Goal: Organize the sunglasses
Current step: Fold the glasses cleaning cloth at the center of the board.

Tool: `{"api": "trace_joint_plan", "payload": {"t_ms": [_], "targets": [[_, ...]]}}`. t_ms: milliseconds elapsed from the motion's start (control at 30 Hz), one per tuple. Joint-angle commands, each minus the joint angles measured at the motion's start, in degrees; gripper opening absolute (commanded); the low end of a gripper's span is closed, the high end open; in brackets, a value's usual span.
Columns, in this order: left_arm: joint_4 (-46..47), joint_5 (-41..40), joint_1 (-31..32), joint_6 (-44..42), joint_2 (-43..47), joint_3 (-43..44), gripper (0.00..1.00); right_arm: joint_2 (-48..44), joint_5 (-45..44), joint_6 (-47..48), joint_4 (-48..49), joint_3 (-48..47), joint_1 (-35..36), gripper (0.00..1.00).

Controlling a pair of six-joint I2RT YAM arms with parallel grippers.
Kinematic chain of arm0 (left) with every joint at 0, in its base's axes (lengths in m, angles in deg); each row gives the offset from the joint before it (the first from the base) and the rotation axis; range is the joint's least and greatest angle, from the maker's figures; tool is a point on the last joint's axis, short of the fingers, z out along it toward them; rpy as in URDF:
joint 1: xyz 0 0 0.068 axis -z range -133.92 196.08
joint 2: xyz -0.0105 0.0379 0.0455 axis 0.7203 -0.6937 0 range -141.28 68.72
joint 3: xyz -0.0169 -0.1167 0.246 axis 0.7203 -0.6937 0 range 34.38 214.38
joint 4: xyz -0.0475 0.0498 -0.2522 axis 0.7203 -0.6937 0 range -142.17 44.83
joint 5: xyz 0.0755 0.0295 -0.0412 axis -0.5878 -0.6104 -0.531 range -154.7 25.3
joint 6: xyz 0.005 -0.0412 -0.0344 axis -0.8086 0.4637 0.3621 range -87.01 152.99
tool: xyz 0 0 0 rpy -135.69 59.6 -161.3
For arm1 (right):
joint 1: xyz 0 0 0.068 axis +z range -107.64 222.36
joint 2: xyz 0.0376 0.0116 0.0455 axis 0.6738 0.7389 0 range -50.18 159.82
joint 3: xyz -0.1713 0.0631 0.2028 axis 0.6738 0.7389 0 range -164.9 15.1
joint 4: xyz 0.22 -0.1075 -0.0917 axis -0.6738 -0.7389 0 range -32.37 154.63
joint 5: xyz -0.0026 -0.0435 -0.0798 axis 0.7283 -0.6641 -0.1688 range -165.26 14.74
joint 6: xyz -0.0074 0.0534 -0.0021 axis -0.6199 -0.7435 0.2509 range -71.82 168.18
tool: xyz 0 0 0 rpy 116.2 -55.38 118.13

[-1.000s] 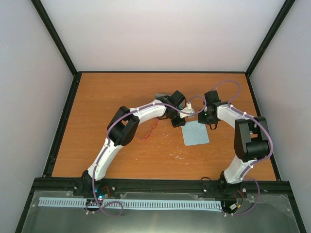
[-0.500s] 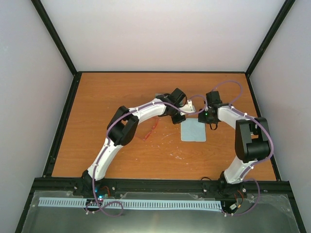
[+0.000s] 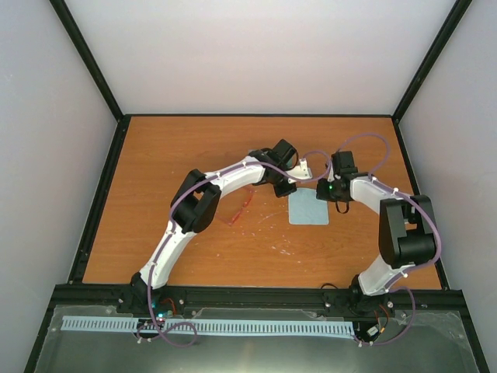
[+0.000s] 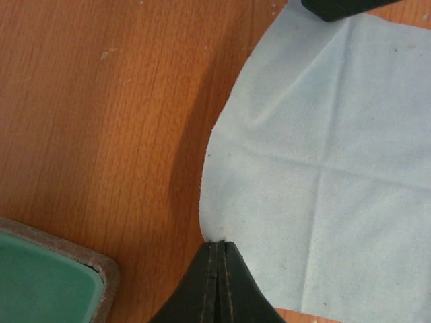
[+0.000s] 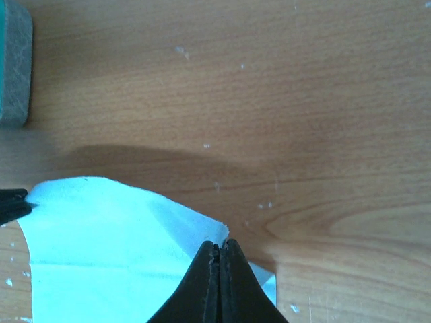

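Orange wood of the desk [image 3: 155, 233] carries the light blue cloth [image 3: 309, 211], whose two far corners our left jaws and right jaws grip closed, so we should move both evenly, clear of the sunglasses [image 3: 243, 208] lying to its left.

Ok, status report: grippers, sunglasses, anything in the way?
Left gripper shut on cloth edge; right gripper shut on another corner. Sunglasses on table, left of cloth, untouched. Open case beside left gripper.
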Motion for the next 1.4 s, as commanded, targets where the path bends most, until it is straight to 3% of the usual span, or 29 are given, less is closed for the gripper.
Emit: {"api": "trace_joint_plan", "payload": {"t_ms": [0,367,1367], "targets": [[-2.57,2.43,-0.35,0.51,2.01,3.45,0.01,-3.35,0.02,0.5,1.27,2.29,-0.39,0.03],[-5.42,7.94,0.25,1.97,4.61,0.31,0.0,-7.11,-0.17,0.18,0.87,5.35,-0.39,0.03],[-5.86,10.92,2.6,4.72,9.69,-7.34,0.01,-14.24,-0.72,-2.11,-0.12,15.07,-0.39,0.03]]}}
